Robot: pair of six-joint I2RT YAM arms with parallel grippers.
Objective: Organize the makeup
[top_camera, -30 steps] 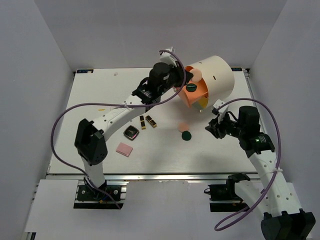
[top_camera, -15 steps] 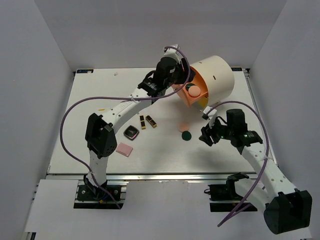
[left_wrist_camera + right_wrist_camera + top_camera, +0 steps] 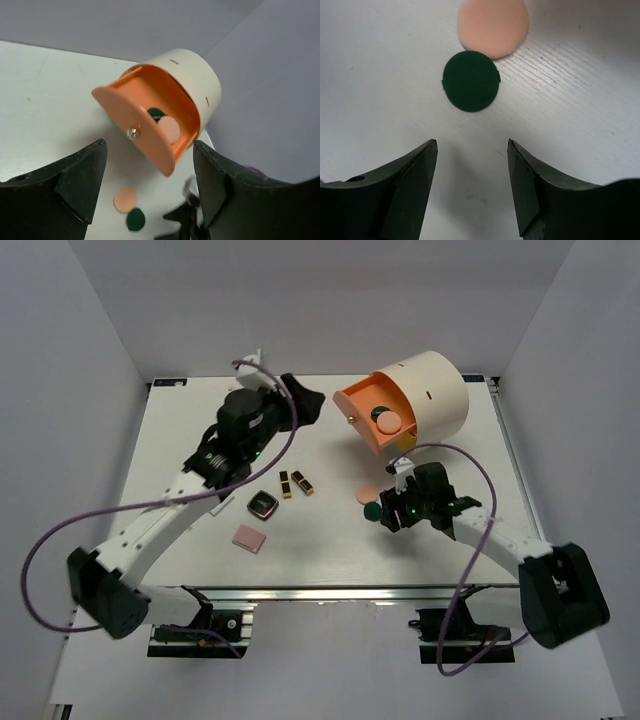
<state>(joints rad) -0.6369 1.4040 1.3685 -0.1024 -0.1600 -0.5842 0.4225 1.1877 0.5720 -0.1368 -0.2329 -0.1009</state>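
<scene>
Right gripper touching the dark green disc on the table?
Apart. Right wrist view: the open right gripper has its fingertips short of the dark green disc, with bare table showing between them.

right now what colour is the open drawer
The open drawer is orange, clearest in the left wrist view.
</scene>
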